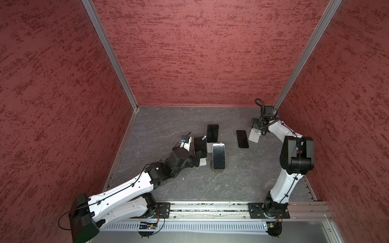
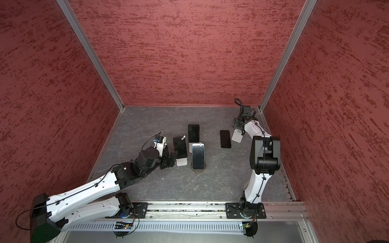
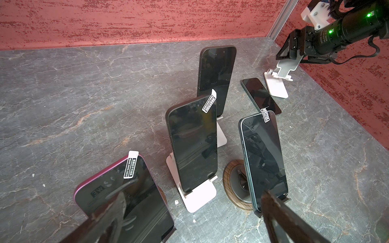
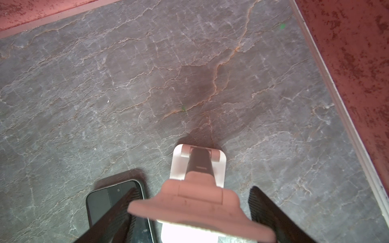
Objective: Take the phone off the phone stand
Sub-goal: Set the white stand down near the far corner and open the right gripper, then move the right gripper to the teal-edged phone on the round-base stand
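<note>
— Left claw point(image 3: 193, 194): how does it stand?
— Fingers spread wide, gripping nothing, well above the grey, veined, stone-look table point(image 3: 63, 94). We judge this arm the nearer one to the phones that need lifting.
— Which phone lies closest?
— A glossy black slab phone with a purple rim point(image 3: 134, 199), propped on a stand we can barely see. It sits off toward one finger, not centred in the gap. We cannot tell whether that finger touches it.
— And straight ahead?
— A black glass phone with a white sticker tab point(image 3: 193, 145), on a pale pink hinged plastic stand point(image 3: 200, 195), just beyond the claw. Its long axis rises and leans back, away from us. Beside it, a dark teal-edged phone point(image 3: 263, 157) leans on a round wooden base point(image 3: 229, 183). Behind them, another black phone point(image 3: 216, 77) is propped on another pink stand point(image 3: 222, 134).
— Right claw point(image 4: 194, 189)?
— Apart too, with one finger either side of the bare backplate of an empty pale pink stand point(image 4: 179, 164), near the rear corner. A black phone lying flat point(image 4: 113, 197) rests on the table just beside that stand, well apart from the left claw.
</note>
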Motion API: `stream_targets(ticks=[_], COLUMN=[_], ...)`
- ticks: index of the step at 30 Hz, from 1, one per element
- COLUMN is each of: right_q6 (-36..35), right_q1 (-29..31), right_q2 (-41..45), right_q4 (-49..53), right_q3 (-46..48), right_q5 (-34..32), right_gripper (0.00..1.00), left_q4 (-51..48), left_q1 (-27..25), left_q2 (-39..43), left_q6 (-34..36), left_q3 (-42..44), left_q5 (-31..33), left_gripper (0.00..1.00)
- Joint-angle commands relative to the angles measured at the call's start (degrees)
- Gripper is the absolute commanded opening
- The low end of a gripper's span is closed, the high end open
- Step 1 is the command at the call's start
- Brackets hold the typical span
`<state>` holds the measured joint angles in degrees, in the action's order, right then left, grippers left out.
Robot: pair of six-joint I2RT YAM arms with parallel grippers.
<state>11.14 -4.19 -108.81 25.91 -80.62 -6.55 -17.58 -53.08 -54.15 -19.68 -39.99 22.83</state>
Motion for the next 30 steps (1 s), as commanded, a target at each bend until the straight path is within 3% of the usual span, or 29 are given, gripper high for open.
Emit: stream_targets(ticks=[1, 5, 23, 30], right_q6=[0.46, 0.55, 2.46, 2.96], right_q1=[-0.24, -0.29, 1.1, 4.35], right_q2=[0.84, 3.05, 18.7, 27.13], right_q4=[-0.42, 0.05, 3.16, 1.34], right_q3=[-0.85, -0.55, 5.4, 11.14], right_q5=[-0.02, -0.57, -2.75, -1.9], right_gripper=[0.91, 0.99, 0.99, 0.99], left_q4=[0.01, 0.33, 2.88, 2.1], left_q1=[-0.41, -0.43, -2.27, -5.02], left_q2=[0.44, 0.54, -0.14, -2.29], left_q6=[0.47, 0.77, 1.99, 3.27], left_q3=[-1.41, -1.41, -1.56, -3.13], left_q5=[0.62, 0.86, 2.74, 7.07], left_gripper=[1.0, 0.99, 0.99, 0.99])
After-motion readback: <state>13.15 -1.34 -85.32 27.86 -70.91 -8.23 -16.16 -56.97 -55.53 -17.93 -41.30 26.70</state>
